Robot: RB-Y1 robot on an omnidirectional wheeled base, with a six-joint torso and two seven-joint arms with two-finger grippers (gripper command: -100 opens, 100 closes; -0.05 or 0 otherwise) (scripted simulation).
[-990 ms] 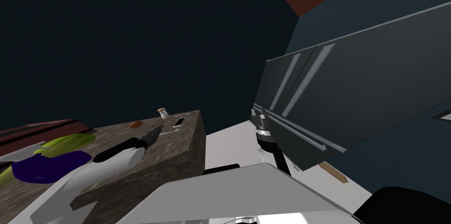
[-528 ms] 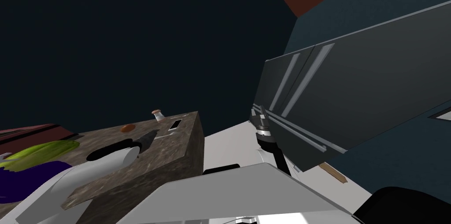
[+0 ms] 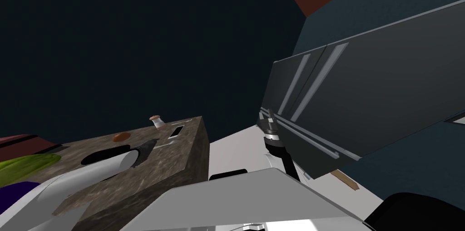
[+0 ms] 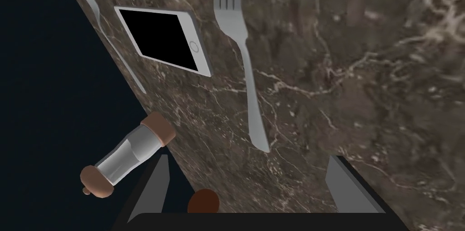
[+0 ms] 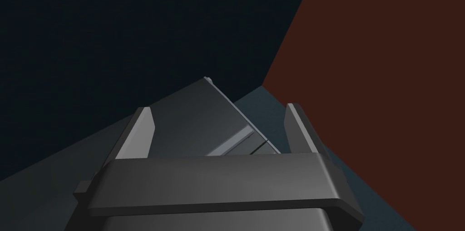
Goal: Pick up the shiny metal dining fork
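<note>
A shiny grey fork (image 4: 245, 60) lies flat on the brown marble counter (image 4: 372, 83), its handle end pointing toward my left gripper (image 4: 249, 171). That gripper hangs open just above the counter, the handle tip a little ahead of the gap between its fingers (image 4: 156, 183). In the head view the left gripper (image 3: 147, 145) sits over the counter (image 3: 181, 169) near its far corner. My right gripper (image 3: 268, 117) is held up open beside a dark cabinet front, with nothing between its fingers (image 5: 138, 135).
A white phone (image 4: 165, 40) lies beside the fork's tines, and a second thin utensil (image 4: 104, 24) lies along the counter's edge. A glass shaker (image 4: 127, 153) with brown ends and a brown round thing (image 4: 203, 201) are near the left fingers. Green and purple items (image 3: 22, 167) sit at the left.
The counter and its items slid left in the picture. The left arm stays over the counter by the phone. The right arm has not moved.
</note>
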